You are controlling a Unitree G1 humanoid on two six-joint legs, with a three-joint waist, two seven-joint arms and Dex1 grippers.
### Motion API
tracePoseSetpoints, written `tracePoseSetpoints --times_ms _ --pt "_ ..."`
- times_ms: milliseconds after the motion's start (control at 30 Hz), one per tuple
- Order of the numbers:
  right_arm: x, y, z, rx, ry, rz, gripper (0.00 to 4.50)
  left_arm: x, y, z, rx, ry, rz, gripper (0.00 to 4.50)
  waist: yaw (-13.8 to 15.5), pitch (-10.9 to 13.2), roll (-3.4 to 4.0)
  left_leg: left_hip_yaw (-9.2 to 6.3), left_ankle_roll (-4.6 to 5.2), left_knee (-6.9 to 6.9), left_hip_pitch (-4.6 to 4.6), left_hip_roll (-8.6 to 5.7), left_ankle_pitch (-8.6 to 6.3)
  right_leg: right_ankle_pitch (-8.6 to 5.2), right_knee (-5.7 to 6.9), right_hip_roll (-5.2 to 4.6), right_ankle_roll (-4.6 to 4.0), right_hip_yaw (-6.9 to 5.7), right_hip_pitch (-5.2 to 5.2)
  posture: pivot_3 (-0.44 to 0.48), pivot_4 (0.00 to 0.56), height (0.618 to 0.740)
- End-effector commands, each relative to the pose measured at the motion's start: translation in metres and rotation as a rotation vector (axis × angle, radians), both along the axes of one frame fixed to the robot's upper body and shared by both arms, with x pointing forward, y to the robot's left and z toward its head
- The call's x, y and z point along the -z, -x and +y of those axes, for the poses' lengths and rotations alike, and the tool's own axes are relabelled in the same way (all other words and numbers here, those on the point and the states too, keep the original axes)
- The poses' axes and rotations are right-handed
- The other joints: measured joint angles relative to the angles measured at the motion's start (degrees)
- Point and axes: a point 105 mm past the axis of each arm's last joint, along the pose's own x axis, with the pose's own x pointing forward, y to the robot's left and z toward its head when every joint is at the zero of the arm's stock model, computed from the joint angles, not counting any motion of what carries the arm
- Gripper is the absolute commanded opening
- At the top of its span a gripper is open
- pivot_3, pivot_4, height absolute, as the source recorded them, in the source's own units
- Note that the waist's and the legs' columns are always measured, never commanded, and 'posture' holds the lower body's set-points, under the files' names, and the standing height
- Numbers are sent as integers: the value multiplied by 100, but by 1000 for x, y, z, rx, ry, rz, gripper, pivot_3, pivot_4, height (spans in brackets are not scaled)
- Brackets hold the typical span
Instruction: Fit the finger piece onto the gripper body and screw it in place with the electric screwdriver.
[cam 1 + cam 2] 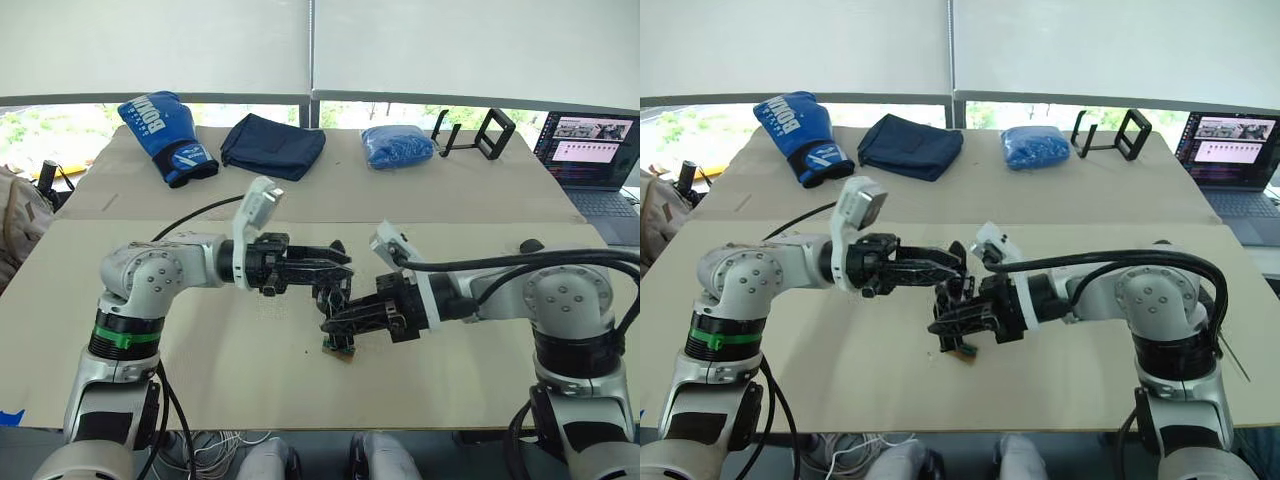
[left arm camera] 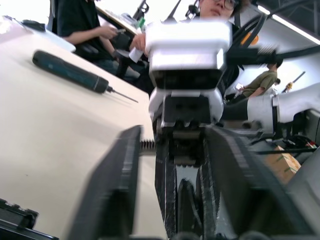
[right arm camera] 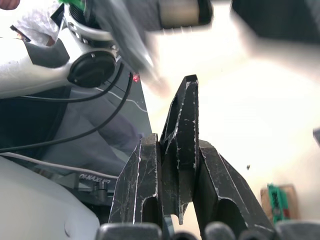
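Right pincer (image 3: 178, 170) clamped on finger piece (image 3: 181, 135), mid-table (image 1: 250, 380). Left pincer (image 1: 340, 262) grips gripper body (image 1: 332, 292); both meet above green-brown block (image 1: 341, 350). Electric screwdriver (image 2: 70, 71) lies apart. Front table edge near, open surface around. Blue glove (image 1: 165, 135) reads "BOWM…".

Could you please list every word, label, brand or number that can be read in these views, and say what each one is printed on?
White brand lettering on the blue boxing glove: too small to read with certainty.
Text on the laptop screen: too small to read.
Pale lettering on a dark part below the right gripper, in the right wrist view: blurred, unreadable.
Green-and-brown block: no readable marking.
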Motion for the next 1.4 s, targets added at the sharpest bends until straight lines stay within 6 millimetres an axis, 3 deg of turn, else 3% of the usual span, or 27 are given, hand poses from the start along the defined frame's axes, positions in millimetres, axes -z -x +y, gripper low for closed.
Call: tracePoseSetpoints --times_ms 33,67,167,233,333,567,700,933,1200,1400 --pt "-15 1 -2 1 -61 -96 418 -12 1 7 -19 36 -58 4216 0 0 0 0 0 0 0 0 0 0 0 0 0 0 0 0 150 740" --pt "-16 1 -6 12 -73 -109 418 -14 -2 13 -35 36 -76 4460 1 0 0 0 0 0 0 0 0 0 0 0 0 0 0 0 150 740" --pt "-18 2 -18 55 -115 -153 418 -22 -10 34 -92 67 -170 4500 12 0 -1 0 0 0 -1 0 0 -1 -2 1 1 -2 0 0 150 740" --pt "-14 1 -27 105 -122 -179 418 -16 -26 50 -209 25 -326 4500 17 0 0 1 0 0 -1 -1 0 -1 -5 2 1 -5 0 0 150 740" --pt "-15 -7 -35 207 -185 -234 418 7 -38 72 -283 -124 -488 4500 29 0 0 8 -1 -1 5 -1 -1 -1 -4 4 1 -16 1 0 150 740" --pt "-4 -17 -50 286 -175 -435 418 65 -53 136 -439 -330 -452 4500 58 1 -1 10 3 -1 -4 1 -3 -1 -6 0 2 -18 -9 0 150 740" --pt "-1 -19 -54 289 -181 -499 418 94 -50 151 -439 -419 -437 4500 68 2 -2 10 5 0 -9 2 -4 -2 -6 0 3 -25 -14 0 150 740" --pt "12 -19 -54 254 -156 -599 418 122 -54 133 -453 -396 -408 4500 147 2 -3 10 21 12 -16 2 -14 -2 -7 -9 3 -35 -10 0 150 740" --pt "16 -24 -55 230 -152 -691 418 141 -55 97 -344 -397 -442 4500 125 3 -5 12 29 23 -13 2 -19 -1 -2 -6 7 -34 -6 0 150 740" --pt "16 -22 -49 211 -165 -729 418 148 -67 67 -321 -389 -492 4500 154 3 -5 9 31 26 -11 1 -19 0 -2 -9 6 -39 1 0 150 740"
